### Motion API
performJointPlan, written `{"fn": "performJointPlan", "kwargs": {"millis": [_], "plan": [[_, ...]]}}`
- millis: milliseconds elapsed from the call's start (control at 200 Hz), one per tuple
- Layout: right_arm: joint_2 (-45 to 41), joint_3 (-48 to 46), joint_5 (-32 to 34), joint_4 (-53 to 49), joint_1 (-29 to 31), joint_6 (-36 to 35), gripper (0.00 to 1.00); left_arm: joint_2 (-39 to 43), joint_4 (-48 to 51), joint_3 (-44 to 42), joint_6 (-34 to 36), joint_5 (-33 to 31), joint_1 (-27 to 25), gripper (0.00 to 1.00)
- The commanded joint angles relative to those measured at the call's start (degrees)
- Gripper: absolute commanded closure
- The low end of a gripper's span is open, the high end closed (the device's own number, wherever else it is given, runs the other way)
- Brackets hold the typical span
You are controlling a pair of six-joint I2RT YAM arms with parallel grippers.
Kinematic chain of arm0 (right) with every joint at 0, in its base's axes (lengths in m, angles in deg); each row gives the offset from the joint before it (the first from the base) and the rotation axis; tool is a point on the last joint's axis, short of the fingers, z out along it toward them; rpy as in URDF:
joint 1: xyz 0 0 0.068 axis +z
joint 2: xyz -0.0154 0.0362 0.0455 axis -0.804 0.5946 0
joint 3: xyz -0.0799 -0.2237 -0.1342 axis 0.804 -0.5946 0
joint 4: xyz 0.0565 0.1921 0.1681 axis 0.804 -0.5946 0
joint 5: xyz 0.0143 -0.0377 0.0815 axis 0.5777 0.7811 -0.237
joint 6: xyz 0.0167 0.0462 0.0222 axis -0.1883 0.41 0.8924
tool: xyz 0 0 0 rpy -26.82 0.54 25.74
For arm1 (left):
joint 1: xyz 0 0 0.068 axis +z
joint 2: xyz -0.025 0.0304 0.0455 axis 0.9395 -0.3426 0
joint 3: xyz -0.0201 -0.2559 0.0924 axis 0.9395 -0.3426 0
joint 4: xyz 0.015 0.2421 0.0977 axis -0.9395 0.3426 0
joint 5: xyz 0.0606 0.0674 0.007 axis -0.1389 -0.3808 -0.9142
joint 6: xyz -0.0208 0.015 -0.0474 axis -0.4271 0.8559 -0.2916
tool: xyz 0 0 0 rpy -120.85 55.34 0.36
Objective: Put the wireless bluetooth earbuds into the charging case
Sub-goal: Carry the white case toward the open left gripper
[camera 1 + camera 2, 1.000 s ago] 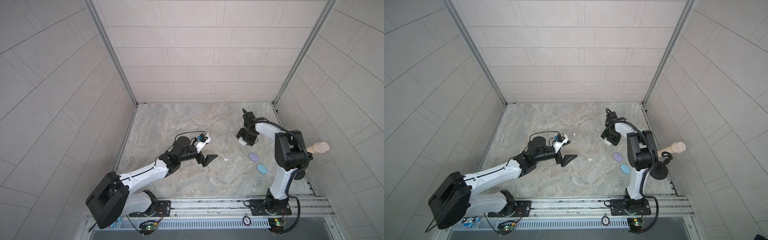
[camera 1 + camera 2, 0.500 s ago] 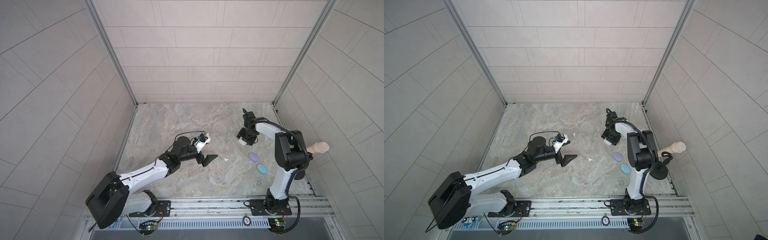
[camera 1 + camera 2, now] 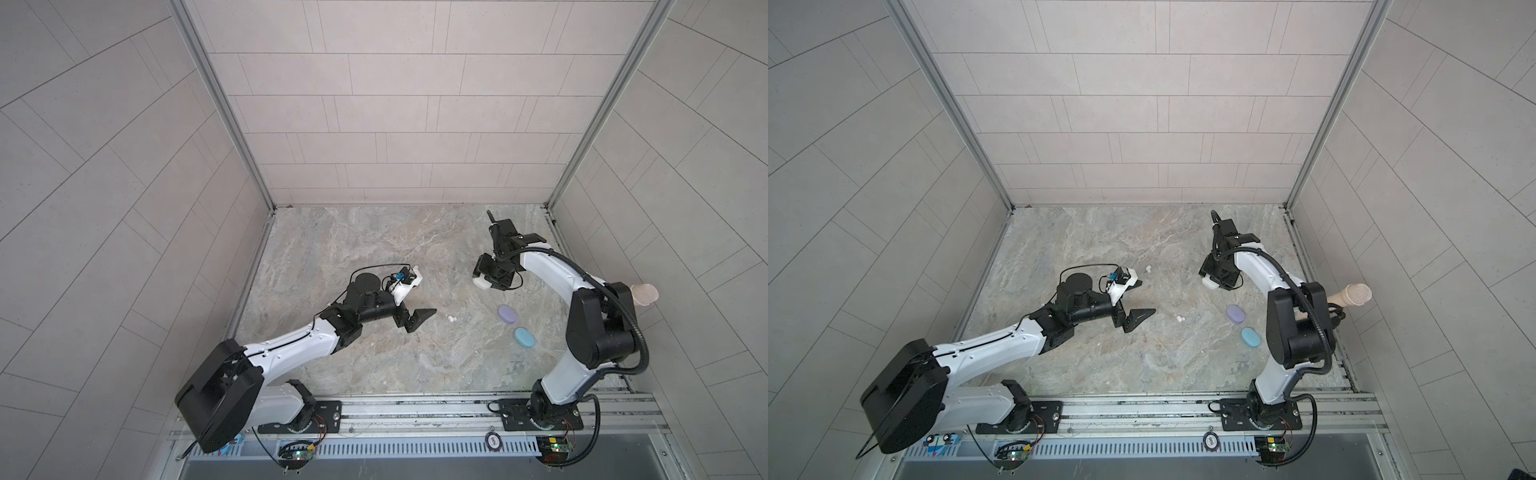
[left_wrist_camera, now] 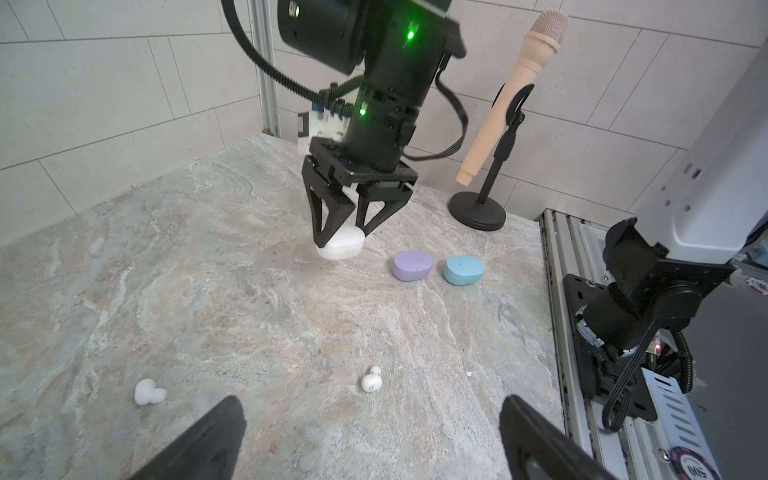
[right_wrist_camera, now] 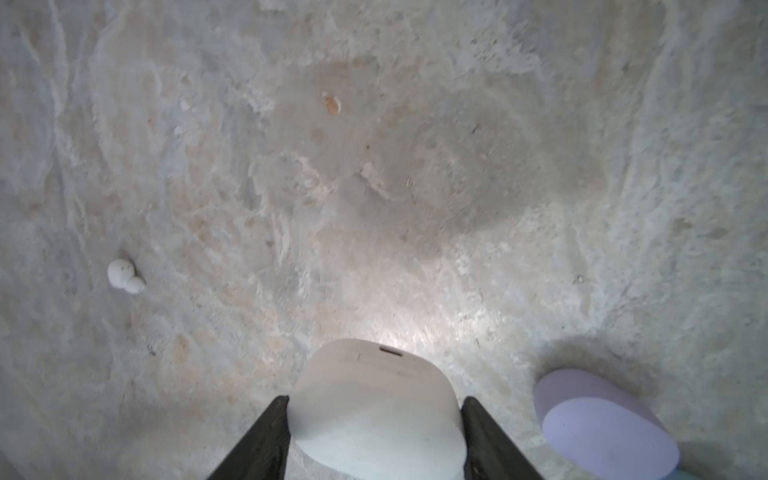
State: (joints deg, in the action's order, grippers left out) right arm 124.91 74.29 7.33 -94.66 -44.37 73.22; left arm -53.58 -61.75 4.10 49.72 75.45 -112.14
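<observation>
right tool [image 4: 340, 240] clamped part-closed across the length of the closed white case [image 5: 374, 415]; case long axis runs from finger to finger, slotted long side outward, can't tell if it touches the table [image 4: 187, 299]. left tool [image 3: 1141, 300] spread wide, empty. white earbud [image 4: 371, 380] lies just ahead of it, nub pointing toward the white case; second white earbud [image 4: 147, 391] on its side, well apart. lilac case [image 4: 412, 266] and blue case [image 4: 463, 270] side by side.

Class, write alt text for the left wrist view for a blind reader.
The right gripper clamps a white charging case down at the marble table. A lilac case and a blue case lie beside it; two white earbuds lie nearer, before the open left gripper.
</observation>
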Motion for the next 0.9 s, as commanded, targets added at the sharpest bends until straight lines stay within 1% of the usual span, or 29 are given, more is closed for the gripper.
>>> {"fn": "performJointPlan", "kwargs": {"millis": [0,105,200,255,310,431,546,691,801,896], "plan": [[-4.70,0.03,-3.37,-6.68,1.64,-3.51,0.42,-1.98,-2.24,-0.38,2.45,3.18,-0.79,0.00],[-8.59,1.04,-5.54,-10.95,3.43,-5.97,0.42,-3.95,-3.40,0.40,3.59,5.63,-1.04,0.00],[-11.69,1.94,-8.12,-13.66,5.37,-8.55,0.42,-6.30,-3.35,2.07,4.66,9.58,-1.07,0.00],[-13.37,2.55,-9.40,-14.96,6.78,-9.50,0.42,-7.89,-3.35,3.33,4.59,10.84,-1.07,0.00],[-15.00,3.12,-9.45,-16.27,8.36,-10.06,0.42,-9.39,-3.69,4.65,4.83,12.53,-1.11,0.00],[-18.29,4.13,-12.29,-17.18,10.89,-10.70,0.42,-11.90,-4.48,7.02,6.18,14.48,-1.50,0.00],[-18.85,6.38,-14.67,-19.35,13.24,-11.26,0.42,-13.23,-3.07,10.23,8.11,15.74,-2.21,0.00],[-18.82,8.82,-15.74,-21.27,15.59,-11.36,0.42,-13.83,-1.01,12.58,10.58,15.53,-2.88,0.00],[-18.70,9.87,-16.13,-21.12,16.88,-11.04,0.42,-13.89,-0.55,13.75,10.85,16.54,-3.06,0.00],[-18.34,10.64,-16.40,-20.67,18.07,-10.97,0.42,-13.86,0.21,14.85,10.66,18.00,-3.18,0.05]]}}
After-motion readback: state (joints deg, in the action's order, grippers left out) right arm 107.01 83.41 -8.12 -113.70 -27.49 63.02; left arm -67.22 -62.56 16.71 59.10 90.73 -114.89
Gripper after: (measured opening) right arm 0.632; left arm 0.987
